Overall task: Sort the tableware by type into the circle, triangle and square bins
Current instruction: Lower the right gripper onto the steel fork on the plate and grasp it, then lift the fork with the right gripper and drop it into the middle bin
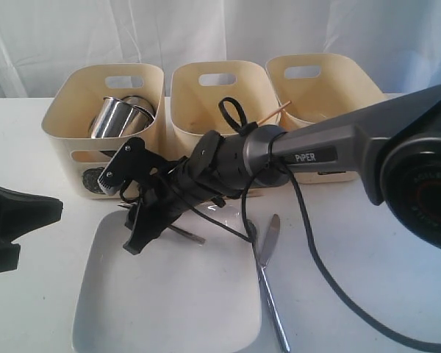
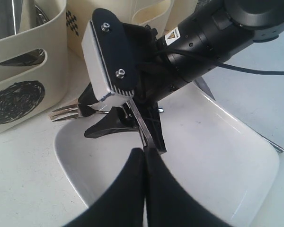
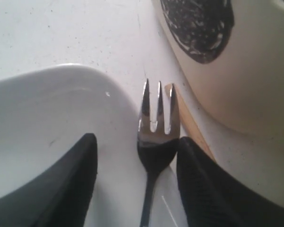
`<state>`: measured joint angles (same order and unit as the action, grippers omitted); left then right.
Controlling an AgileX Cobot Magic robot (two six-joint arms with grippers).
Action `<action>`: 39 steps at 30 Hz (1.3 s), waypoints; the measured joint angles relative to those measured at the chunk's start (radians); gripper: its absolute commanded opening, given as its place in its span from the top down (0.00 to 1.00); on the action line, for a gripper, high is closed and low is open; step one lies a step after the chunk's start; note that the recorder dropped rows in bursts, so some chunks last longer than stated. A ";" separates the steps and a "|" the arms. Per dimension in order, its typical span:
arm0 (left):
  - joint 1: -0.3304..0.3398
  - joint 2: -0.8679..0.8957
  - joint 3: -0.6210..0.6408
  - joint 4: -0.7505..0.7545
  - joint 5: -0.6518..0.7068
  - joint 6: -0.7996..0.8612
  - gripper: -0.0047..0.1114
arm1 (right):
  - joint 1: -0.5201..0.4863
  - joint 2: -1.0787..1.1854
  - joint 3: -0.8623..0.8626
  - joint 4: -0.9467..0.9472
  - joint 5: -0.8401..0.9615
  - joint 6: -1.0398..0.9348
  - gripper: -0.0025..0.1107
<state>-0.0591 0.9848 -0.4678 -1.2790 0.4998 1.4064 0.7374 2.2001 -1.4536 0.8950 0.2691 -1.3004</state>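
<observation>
A small steel fork [image 3: 156,116] lies over the far-left rim of the large white square plate [image 1: 169,294], its tines pointing at the circle bin [image 1: 70,125]. My right gripper [image 3: 137,139] reaches across from the right and stands open astride the fork's neck [image 1: 191,237]. One finger is close against the fork and the other is well apart from it. A thin wooden chopstick [image 3: 191,125] lies beside the fork, against the bin. Two steel mugs [image 1: 117,116] sit in the circle bin. My left gripper [image 2: 144,152] is shut and empty, over the table to the left of the plate.
A knife [image 1: 268,276] lies along the plate's right edge. The middle bin [image 1: 217,99] and right bin [image 1: 312,88] stand in the back row, with a wooden stick tip [image 1: 279,109] showing between them. The right arm [image 1: 331,147] and its cable [image 1: 316,250] cross the table.
</observation>
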 measured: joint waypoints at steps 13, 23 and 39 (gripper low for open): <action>0.000 0.000 0.000 0.000 0.000 0.000 0.96 | 0.000 0.002 0.000 0.000 -0.020 0.002 0.77; 0.000 0.000 0.000 0.000 0.000 0.000 0.96 | 0.000 0.002 -0.002 0.002 -0.032 0.006 0.98; 0.000 0.000 0.000 0.000 0.000 0.000 0.96 | 0.000 -0.158 -0.002 0.000 0.035 0.043 0.98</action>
<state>-0.0591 0.9848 -0.4678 -1.2790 0.4998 1.4064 0.7374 2.0417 -1.4559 0.8949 0.3039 -1.2576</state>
